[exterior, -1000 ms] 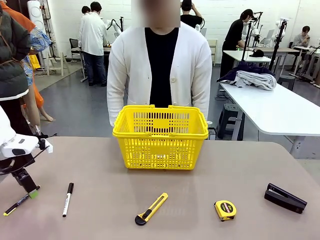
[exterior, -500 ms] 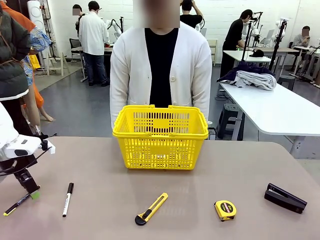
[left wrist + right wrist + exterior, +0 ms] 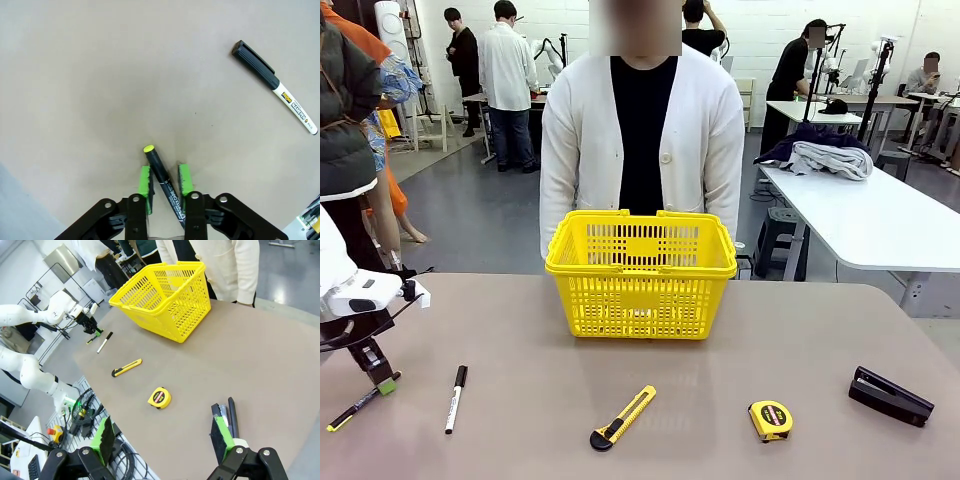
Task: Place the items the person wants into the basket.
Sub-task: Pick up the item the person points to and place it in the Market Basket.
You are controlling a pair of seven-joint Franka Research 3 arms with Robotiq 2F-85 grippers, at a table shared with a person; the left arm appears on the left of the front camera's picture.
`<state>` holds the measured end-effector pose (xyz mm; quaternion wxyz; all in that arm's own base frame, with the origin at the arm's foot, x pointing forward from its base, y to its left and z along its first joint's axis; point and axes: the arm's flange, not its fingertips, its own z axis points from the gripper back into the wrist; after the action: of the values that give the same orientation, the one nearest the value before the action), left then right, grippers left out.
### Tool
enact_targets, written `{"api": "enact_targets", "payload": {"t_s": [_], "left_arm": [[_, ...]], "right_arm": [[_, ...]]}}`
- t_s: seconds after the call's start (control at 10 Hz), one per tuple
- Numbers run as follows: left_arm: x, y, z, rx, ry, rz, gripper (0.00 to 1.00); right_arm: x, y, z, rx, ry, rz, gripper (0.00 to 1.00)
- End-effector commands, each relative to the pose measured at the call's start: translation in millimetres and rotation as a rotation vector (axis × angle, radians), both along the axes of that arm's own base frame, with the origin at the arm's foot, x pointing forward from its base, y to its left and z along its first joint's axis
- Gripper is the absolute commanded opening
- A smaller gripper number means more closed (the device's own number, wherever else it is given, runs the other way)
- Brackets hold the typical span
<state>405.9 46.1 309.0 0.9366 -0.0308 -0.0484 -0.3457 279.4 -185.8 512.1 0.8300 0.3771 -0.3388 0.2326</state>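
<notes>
L gripper (image 3: pixel 164 184) pinched on pen (image 3: pixel 156 161) near one end; light, stiff, slick round barrel, so I expect it could swivel. R gripper (image 3: pixel 162 439) wide, empty.

The table (image 3: pixel 740 350) bears basket (image 3: pixel 640 275), marker (image 3: pixel 454 399), pen (image 3: pixel 348 412), utility knife (image 3: pixel 622 417), tape measure (image 3: pixel 771 420), stapler (image 3: pixel 890 396).

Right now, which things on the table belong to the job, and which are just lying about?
Part of the job:
- pen, clamped in the left gripper
- utility knife
- tape measure
- yellow basket, in front of the person

Just lying about:
- white marker
- black stapler
</notes>
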Motion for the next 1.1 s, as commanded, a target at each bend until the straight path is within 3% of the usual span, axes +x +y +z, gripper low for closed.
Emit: {"api": "enact_targets", "payload": {"t_s": [0.0,0.6,0.8,1.0], "left_arm": [[-55,-5,-13,-0.006,-0.008,0.013,0.00],[-51,0,-3,-0.045,0.020,0.048,0.00],[-34,6,77,-0.117,0.025,0.039,0.00],[-22,9,182,-0.125,-0.069,-0.055,0.00]], "right_arm": [[2,-1,1,0.016,-0.022,0.005,1.00],[2,-1,1,0.016,-0.022,0.005,1.00],[2,-1,1,0.016,-0.022,0.005,1.00],[2,-1,1,0.016,-0.022,0.005,1.00]]}}
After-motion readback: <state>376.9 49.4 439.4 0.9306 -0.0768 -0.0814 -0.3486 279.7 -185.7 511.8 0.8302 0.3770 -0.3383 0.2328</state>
